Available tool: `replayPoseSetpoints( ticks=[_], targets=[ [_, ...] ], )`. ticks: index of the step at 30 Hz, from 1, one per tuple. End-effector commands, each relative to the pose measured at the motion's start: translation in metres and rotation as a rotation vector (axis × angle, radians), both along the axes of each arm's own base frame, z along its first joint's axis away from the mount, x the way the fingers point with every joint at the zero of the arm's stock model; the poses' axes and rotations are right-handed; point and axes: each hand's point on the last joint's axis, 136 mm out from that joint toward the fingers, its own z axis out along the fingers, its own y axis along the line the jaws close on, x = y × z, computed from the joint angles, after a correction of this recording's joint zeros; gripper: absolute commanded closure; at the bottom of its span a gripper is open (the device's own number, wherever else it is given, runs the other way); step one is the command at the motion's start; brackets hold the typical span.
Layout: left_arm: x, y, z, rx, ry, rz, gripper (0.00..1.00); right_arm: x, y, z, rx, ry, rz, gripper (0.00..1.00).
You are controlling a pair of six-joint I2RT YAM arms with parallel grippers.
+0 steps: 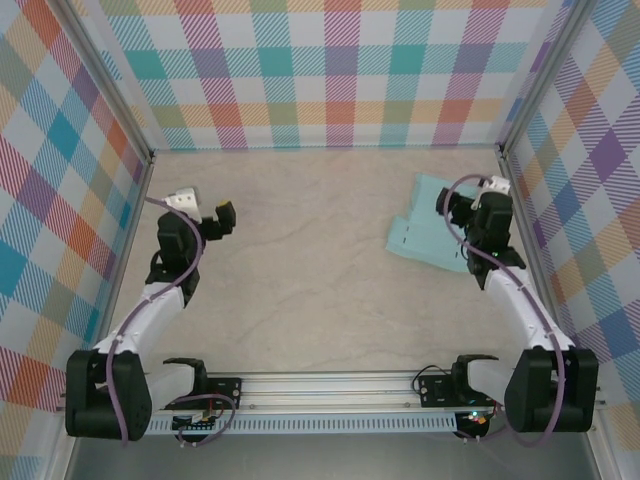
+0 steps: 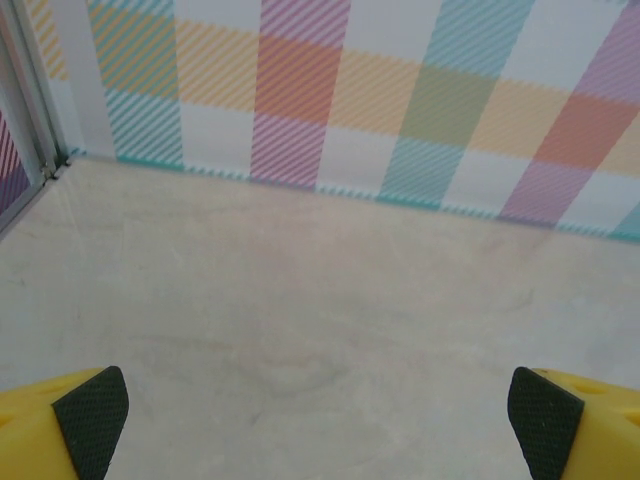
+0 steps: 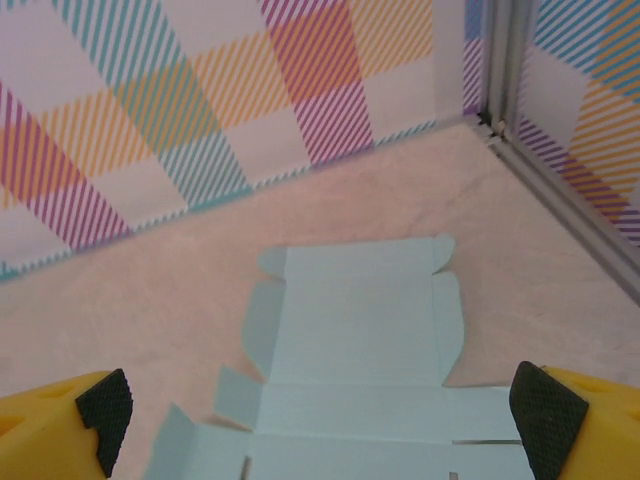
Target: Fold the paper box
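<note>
The paper box (image 1: 425, 235) is a flat pale mint cut-out with flaps, lying on the table at the right, close to the right wall. In the right wrist view the paper box (image 3: 355, 330) is spread out just ahead of the jaws, its left flaps slightly raised. My right gripper (image 1: 475, 198) hovers over its right edge. That gripper (image 3: 315, 420) is open, with nothing held between its black pads (image 3: 105, 405). My left gripper (image 1: 193, 206) is far off at the table's left side. In its wrist view the left gripper (image 2: 320, 420) is open over bare table.
Plaid walls enclose the beige table (image 1: 300, 270) at the back and on both sides. A metal frame post (image 3: 505, 60) marks the back right corner near the paper. Another post (image 2: 30, 90) stands at the back left. The arm bases sit on a rail (image 1: 330, 390) at the near edge.
</note>
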Motion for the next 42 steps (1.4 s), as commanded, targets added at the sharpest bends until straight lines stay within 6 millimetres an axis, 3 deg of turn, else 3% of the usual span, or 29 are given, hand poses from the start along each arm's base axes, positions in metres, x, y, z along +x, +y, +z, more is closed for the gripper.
replayPoseSetpoints(
  ticks=[1, 3, 7, 9, 13, 20, 23, 27, 33, 38, 42],
  targets=[
    [-0.009, 0.010, -0.022, -0.120, 0.218, 0.114, 0.00, -0.041, -0.022, -0.055, 0.095, 0.302, -0.181, 0.00],
    [-0.009, 0.022, -0.028, -0.152, 0.280, 0.206, 0.00, -0.046, -0.025, -0.062, 0.135, 0.364, -0.187, 0.00],
    [0.001, -0.012, -0.020, -0.198, 0.225, -0.002, 0.00, -0.049, -0.036, -0.076, 0.234, 0.455, -0.205, 0.00],
    [0.003, -0.012, -0.024, -0.234, 0.242, 0.015, 0.00, -0.049, -0.039, -0.086, 0.275, 0.499, -0.203, 0.00],
    [0.010, -0.034, -0.035, -0.230, 0.323, -0.108, 0.00, -0.050, -0.044, -0.106, 0.329, 0.601, -0.202, 0.01],
    [0.004, -0.051, -0.048, -0.260, 0.364, -0.190, 0.00, -0.057, -0.079, -0.153, 0.536, 0.747, -0.244, 0.04],
    [0.004, -0.054, -0.056, -0.267, 0.382, -0.204, 0.00, -0.044, -0.075, -0.169, 0.570, 0.770, -0.152, 0.13],
    [0.004, -0.058, -0.057, -0.271, 0.383, -0.211, 0.00, -0.030, -0.068, -0.179, 0.597, 0.776, -0.063, 0.32],
    [0.003, -0.059, -0.059, -0.276, 0.385, -0.203, 0.00, -0.013, -0.054, -0.186, 0.543, 0.851, 0.099, 0.68],
    [0.005, -0.060, -0.056, -0.283, 0.375, -0.203, 0.00, -0.002, -0.026, -0.185, 0.402, 0.889, 0.252, 0.90],
    [0.007, -0.060, -0.048, -0.282, 0.363, -0.203, 0.00, 0.006, 0.008, -0.185, 0.235, 0.916, 0.443, 0.97]
  ],
)
